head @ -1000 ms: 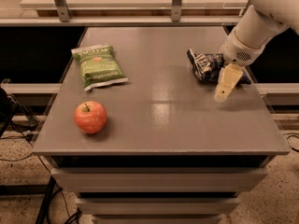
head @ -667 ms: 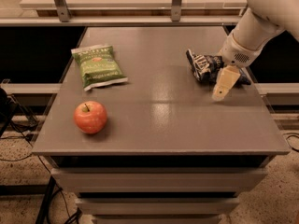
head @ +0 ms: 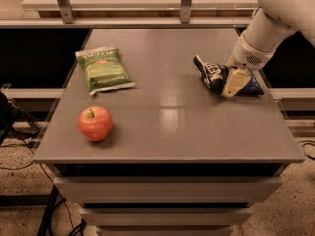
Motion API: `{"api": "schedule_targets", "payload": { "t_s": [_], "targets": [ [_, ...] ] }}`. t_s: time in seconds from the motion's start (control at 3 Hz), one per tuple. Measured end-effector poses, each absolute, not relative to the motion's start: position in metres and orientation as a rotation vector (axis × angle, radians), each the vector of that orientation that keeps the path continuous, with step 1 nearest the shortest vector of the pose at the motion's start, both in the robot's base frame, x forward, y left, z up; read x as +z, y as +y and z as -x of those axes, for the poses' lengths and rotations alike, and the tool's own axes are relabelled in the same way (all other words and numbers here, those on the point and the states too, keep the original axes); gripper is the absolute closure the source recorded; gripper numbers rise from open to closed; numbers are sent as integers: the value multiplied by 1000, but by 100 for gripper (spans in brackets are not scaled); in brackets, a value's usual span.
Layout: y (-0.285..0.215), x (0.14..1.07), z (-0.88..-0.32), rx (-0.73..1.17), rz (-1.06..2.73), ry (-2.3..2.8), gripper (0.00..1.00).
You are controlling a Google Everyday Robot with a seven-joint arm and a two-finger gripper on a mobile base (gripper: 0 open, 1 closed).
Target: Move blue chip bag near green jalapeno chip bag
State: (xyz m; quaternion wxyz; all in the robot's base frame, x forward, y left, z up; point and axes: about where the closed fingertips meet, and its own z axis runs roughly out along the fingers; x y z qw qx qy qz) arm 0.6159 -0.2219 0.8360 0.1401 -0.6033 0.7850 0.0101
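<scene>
Seemingly grasping: end effector (head: 235,84) at blue chip bag (head: 209,72), three o'clock, grip unclear; next, toward green jalapeno chip bag (head: 102,70).

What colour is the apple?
The apple is red, camera view; the end effector is at the blue chip bag.

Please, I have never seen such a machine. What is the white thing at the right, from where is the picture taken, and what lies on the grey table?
It is a robot arm, reaching in from the upper right. At its end sits a pincer, the part for grasping. It is down at the blue chip bag, near the right edge of the grey table. Whether it holds the bag, I cannot tell. One camera looks down at this table from the front. On the left lie a green jalapeno chip bag and, nearer the camera, a red apple.
</scene>
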Motion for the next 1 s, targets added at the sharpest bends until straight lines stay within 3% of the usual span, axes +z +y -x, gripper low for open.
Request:
{"api": "schedule_targets", "payload": {
  "t_s": [0.33, 0.67, 1.0],
  "targets": [
    [-222, 837, -616, 29, 1743, 2268, 85],
    [-222, 841, -616, 29, 1743, 2268, 100],
    [-222, 843, -616, 28, 1743, 2267, 100]
  ]
}}
